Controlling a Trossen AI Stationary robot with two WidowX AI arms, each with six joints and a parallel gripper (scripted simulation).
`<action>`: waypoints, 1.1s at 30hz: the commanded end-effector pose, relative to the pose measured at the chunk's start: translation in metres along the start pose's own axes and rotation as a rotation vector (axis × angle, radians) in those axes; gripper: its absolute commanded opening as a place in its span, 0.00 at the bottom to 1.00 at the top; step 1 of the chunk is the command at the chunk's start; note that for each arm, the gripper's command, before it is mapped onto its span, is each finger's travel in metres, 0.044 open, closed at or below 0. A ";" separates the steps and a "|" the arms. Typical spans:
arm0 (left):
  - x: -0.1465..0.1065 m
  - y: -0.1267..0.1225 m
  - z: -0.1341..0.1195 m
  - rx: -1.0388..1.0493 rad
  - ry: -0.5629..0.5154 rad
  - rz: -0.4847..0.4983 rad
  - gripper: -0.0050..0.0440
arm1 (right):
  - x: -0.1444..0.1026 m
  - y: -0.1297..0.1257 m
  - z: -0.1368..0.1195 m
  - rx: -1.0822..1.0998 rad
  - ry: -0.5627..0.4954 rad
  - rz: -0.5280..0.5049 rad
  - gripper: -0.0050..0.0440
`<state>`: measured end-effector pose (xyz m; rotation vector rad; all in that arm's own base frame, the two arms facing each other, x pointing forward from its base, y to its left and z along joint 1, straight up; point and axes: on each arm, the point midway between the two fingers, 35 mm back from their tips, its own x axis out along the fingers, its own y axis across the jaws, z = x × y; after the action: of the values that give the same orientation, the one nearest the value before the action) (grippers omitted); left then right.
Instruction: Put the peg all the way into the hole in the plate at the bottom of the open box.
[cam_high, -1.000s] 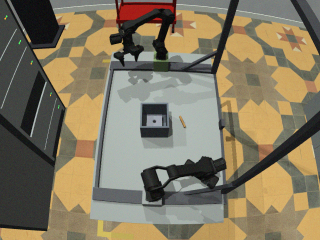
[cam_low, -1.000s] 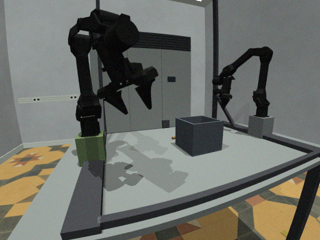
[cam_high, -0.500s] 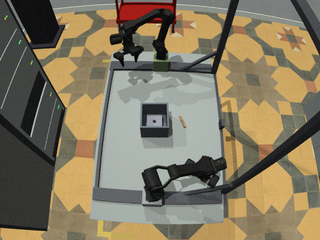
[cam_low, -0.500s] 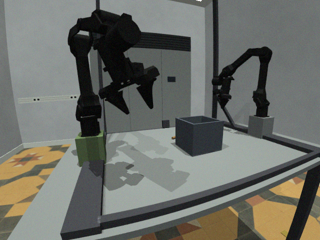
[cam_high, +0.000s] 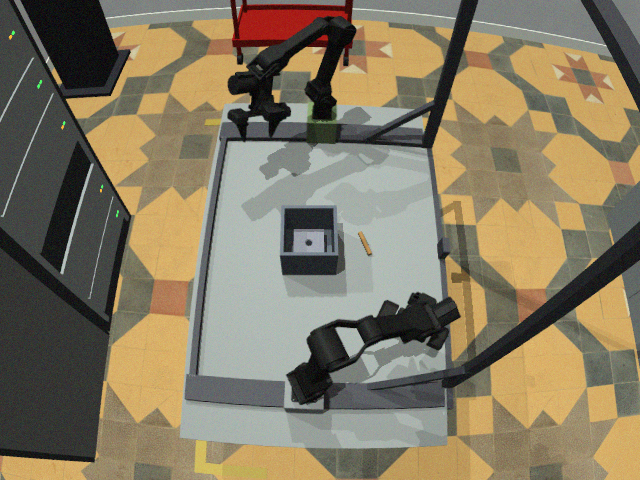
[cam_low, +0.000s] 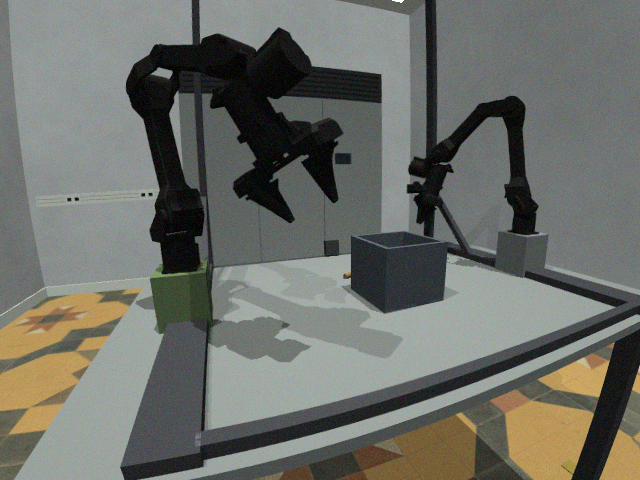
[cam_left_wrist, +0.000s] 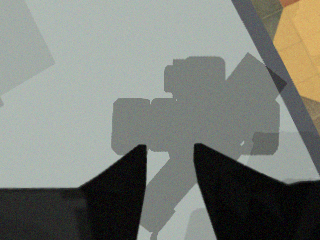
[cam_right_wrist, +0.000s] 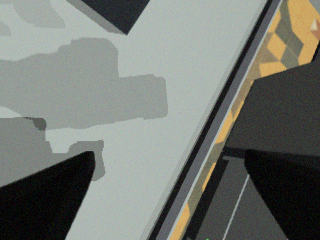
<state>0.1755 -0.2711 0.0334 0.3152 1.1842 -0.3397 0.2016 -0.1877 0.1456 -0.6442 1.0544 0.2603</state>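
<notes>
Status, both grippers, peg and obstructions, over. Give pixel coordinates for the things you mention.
Left gripper (cam_high: 430, 318) (cam_low: 419, 221) (cam_left_wrist: 170, 146) part-open, nothing held; right gripper (cam_high: 256, 136) (cam_low: 314, 211) (cam_right_wrist: 170, 156) wide open, nothing held. Peg (cam_high: 364, 243) (cam_low: 346, 275) lying beside box (cam_high: 309, 265) (cam_low: 413, 276) (cam_right_wrist: 122, 15). Box walls surround the plate (cam_high: 300, 248); likely obstacle.
</notes>
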 end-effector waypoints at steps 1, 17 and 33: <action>0.022 0.000 0.042 -0.061 -0.121 0.023 0.36 | -0.001 -0.012 0.026 0.033 -0.010 -0.121 1.00; 0.085 0.036 0.112 -0.235 -0.364 0.161 0.36 | -0.013 -0.024 0.106 0.173 -0.228 -0.351 1.00; 0.140 0.102 0.153 -0.434 -0.595 0.344 0.36 | -0.056 -0.010 0.193 0.394 -0.638 -0.441 1.00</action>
<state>0.3718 -0.2608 -0.0394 0.0587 0.6523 0.0810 0.3155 -0.0912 0.2431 -0.4275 0.4257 -0.1151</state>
